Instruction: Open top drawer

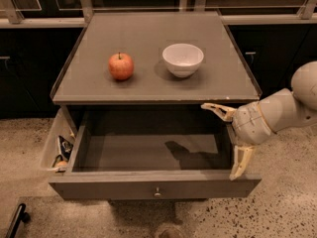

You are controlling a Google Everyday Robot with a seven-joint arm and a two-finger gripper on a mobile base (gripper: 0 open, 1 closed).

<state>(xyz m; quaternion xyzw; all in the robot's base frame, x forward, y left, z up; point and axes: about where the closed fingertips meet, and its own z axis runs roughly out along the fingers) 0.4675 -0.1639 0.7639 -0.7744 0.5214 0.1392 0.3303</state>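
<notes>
No legible txt, labels or nos. anywhere, incl. on gripper (218,142) at top drawer (124,186) right side.

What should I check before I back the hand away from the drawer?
1. Top drawer pulled out, interior showing: ok.
2. Hand at the drawer's right front corner, open, holding nothing: ok.
3. Lower finger clear of the drawer's front panel: cannot tell.
4. Knob free, nothing on it: ok.
5. Apple and bowl resting on the cabinet top, back from its front edge: ok.
</notes>
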